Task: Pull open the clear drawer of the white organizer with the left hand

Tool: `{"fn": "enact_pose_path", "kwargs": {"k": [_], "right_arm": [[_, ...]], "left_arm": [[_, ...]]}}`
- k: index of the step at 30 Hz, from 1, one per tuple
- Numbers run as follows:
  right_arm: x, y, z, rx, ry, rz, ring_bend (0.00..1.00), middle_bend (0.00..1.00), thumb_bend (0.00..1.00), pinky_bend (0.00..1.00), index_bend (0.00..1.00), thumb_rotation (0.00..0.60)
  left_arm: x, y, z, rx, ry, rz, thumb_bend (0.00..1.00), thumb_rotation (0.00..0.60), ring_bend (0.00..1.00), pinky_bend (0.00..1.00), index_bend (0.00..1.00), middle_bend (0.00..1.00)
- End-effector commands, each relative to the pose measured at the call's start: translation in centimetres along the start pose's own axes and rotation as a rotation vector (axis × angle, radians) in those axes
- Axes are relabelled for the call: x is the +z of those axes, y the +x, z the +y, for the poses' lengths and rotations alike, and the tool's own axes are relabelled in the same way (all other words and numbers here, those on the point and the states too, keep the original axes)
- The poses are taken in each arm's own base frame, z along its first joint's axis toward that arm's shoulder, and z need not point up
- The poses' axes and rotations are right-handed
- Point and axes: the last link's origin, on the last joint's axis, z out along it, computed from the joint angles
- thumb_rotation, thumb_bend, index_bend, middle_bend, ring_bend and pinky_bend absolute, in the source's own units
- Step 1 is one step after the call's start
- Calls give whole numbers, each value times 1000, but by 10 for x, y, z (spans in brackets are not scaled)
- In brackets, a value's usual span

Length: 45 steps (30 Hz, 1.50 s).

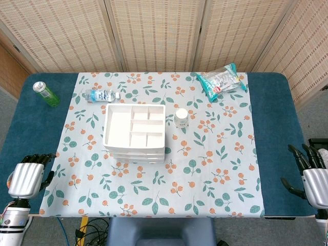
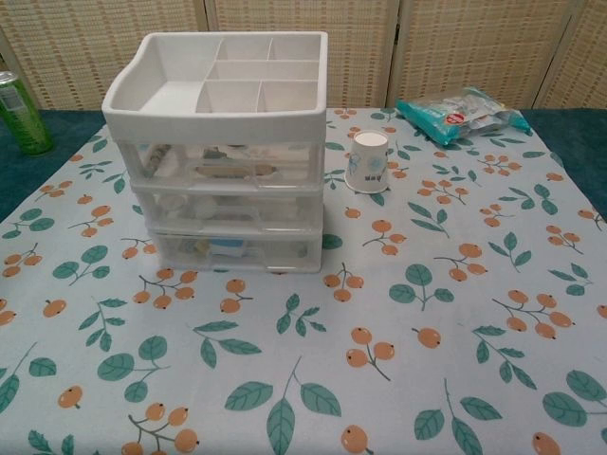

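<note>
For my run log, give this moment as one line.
left hand open, table edge | right hand open | white plastic organizer clear drawers closed | untouched

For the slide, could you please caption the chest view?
White three-drawer organizer with clear drawers closed, on a floral tablecloth, beside an upturned paper cup.

**Even, bright light; both views sharp**

Both views are brightly and evenly lit from above, with no hard glare. The white organizer (image 1: pixel 135 132) casts only a faint, soft shadow on the cloth at its base. Its clear drawer (image 2: pixel 223 163) fronts look hazy, blurring what lies behind them. Focus holds across both frames; lines near the organizer stay straight.
</note>
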Motion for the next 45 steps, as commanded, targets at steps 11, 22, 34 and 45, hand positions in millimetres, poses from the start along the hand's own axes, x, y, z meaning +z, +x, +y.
{"fn": "enact_pose_path", "kwargs": {"k": [11, 22, 34, 45], "right_arm": [[-2, 8, -3, -1, 11, 29, 75, 178, 281, 42, 43, 600], [0, 18, -6, -22, 27, 74, 75, 178, 282, 42, 43, 600], [6, 22, -6, -36, 21, 78, 75, 178, 281, 42, 43, 600], [9, 20, -3, -40, 8, 66, 75, 178, 282, 42, 43, 600]], "left_arm": [[3, 2, 2, -52, -44, 14, 370, 600, 336, 348, 310, 414], [17, 4, 24, -260, -244, 16, 371, 600, 660, 851, 323, 602], [33, -24, 84, -428, -487, -186, 370, 600, 854, 1000, 341, 798], [49, -57, 134, -639, -565, -327, 410, 600, 947, 1000, 206, 881]]}}
